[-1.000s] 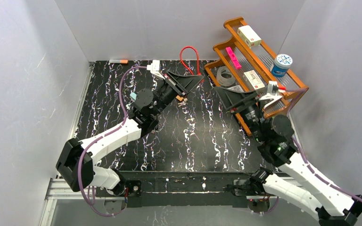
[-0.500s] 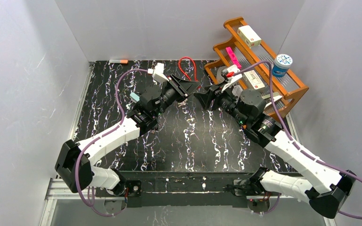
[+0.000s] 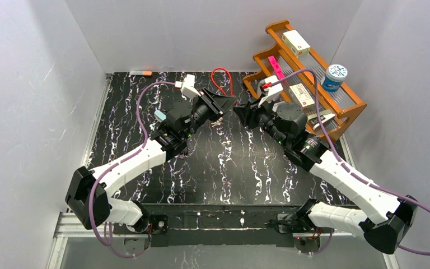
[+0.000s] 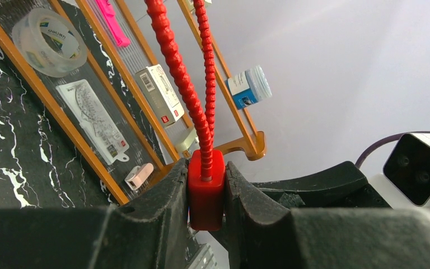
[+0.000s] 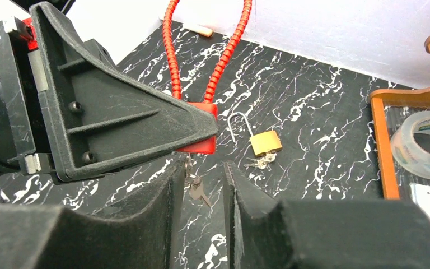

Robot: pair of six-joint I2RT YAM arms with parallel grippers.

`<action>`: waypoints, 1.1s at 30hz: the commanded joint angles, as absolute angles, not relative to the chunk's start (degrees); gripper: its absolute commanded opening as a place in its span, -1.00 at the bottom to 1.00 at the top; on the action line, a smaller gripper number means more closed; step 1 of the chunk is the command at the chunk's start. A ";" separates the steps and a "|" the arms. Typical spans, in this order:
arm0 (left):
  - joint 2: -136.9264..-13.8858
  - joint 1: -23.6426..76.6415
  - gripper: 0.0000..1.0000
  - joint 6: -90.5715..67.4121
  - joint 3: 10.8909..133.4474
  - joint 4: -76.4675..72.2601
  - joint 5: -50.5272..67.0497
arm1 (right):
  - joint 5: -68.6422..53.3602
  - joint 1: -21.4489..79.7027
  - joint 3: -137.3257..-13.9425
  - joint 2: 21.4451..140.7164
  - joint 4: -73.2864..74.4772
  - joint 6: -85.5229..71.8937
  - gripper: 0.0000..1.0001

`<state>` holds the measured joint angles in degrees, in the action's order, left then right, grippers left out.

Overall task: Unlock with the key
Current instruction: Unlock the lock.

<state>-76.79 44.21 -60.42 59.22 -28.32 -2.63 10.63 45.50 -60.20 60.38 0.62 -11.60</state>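
From above, the left jaws and right jaws meet nose to nose toward 12 o'clock on the worktop [image 3: 145,112], with the red cable lock [image 3: 220,69] looping beyond them.

The left wrist view shows the left jaws clamped on the lock's red body, its cable rising toward 12 o'clock.

In the right wrist view the right jaws stand slightly apart, and the keys [image 5: 195,188] hang from the lock body between them. A brass padlock [image 5: 266,143] lies at 3 o'clock of it.
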 commanded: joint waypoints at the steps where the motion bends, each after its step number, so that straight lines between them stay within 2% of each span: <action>1: -74.09 44.19 -1.00 -59.68 60.85 -30.82 -3.80 | 16.21 45.70 -62.65 60.41 -1.07 -13.91 -0.28; 5: -73.93 44.12 -1.00 -59.90 60.59 -31.45 -3.42 | 17.76 45.70 -62.42 60.93 -0.85 -15.75 -0.39; 11: -73.59 44.17 -1.00 -59.99 60.34 -32.21 -2.78 | 18.05 45.72 -62.40 61.84 -0.09 -21.47 -0.96; 23: -72.08 43.96 -1.00 -60.13 58.50 -35.07 -1.06 | 5.72 43.64 -58.51 58.53 -5.48 -34.11 -0.97; 24: -72.14 43.97 -1.00 -59.38 58.43 -35.40 -0.57 | 4.32 43.67 -58.72 58.37 -5.20 -33.32 -0.85; 26: -72.36 43.91 -1.00 -56.63 58.21 -35.99 0.87 | 2.85 43.62 -58.93 57.16 -3.91 -30.73 -0.20; 27: -72.34 43.79 -1.00 -54.72 57.98 -36.57 2.48 | 2.20 43.67 -58.72 55.96 -3.16 -29.31 0.08; 28: -72.29 43.82 -1.00 -52.08 57.64 -36.94 3.66 | 1.19 43.66 -58.15 54.30 -2.58 -27.66 0.25; 30: -71.89 43.69 -1.00 -45.29 57.44 -36.89 6.81 | -1.15 43.62 -57.21 50.70 -1.05 -23.99 0.33; 33: -70.82 43.68 -1.00 -32.43 56.59 -36.40 11.96 | 2.45 43.65 -56.34 45.31 1.18 -22.77 0.34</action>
